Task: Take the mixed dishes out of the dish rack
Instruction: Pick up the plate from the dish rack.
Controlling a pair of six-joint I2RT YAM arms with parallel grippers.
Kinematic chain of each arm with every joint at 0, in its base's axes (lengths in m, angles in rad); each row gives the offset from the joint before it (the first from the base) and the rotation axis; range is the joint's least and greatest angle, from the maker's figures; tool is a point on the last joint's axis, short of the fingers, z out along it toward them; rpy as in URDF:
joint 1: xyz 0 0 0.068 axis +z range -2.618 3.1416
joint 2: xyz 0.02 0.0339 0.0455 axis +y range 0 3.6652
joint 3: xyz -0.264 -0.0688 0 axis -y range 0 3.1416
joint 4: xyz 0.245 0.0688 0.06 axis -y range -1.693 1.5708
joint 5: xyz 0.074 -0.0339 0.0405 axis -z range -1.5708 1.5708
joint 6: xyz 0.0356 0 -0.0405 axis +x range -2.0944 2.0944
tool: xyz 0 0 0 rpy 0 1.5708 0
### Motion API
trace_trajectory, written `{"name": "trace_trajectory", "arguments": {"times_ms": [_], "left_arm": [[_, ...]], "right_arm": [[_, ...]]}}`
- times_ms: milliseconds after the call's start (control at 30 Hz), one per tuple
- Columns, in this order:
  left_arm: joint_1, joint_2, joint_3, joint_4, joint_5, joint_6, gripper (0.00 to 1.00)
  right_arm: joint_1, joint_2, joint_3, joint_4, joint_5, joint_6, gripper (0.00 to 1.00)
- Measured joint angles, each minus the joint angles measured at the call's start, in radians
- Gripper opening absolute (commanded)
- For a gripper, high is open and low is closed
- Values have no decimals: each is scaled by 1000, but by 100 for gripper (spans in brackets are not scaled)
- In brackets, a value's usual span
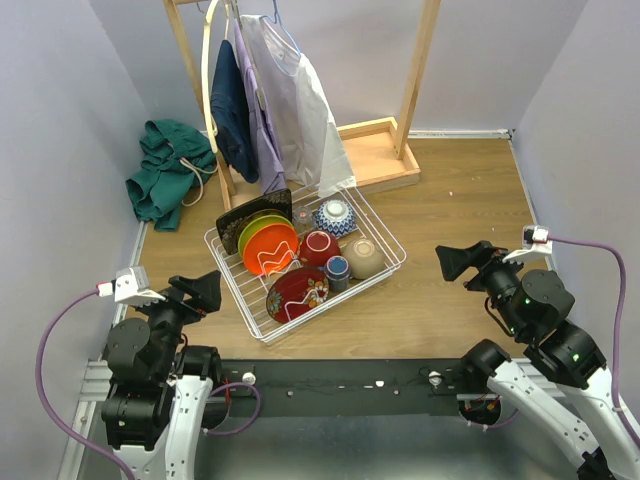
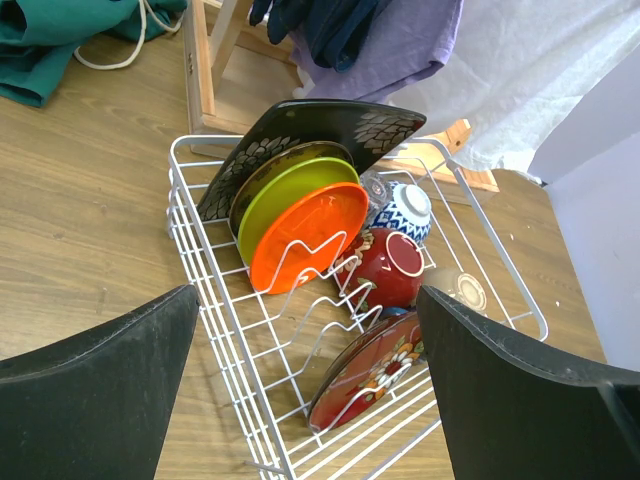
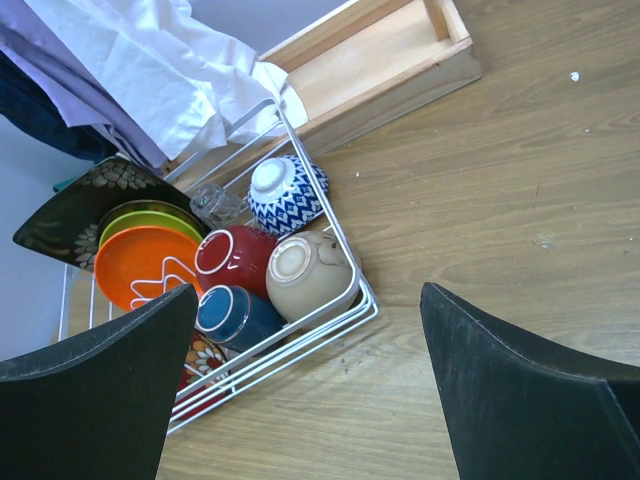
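The left gripper (image 1: pixel 205 291) and right gripper (image 1: pixel 458 262) hang spread and empty by the table (image 1: pixel 450 200)'s near edge, and tugging the orange plate (image 1: pixel 270 246) from the full dish rack (image 1: pixel 232 280) left of centre may tip out the leaning black square plate (image 1: pixel 250 212).

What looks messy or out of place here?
The green garment lies crumpled in a heap on the table, while the other clothes hang on the wooden stand beside it. The dish rack sits turned at an angle to the table's edges. None of the dishes looks broken.
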Motion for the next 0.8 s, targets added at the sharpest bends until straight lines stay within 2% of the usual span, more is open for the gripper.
{"name": "trace_trajectory", "arguments": {"times_ms": [400,800], "left_arm": [[0,26,0,2,23,18,99],[0,266,48,7,106,105,99]], "right_arm": [[0,0,-4,2,0,5,100],[0,87,-8,24,-66,-9,100]]}}
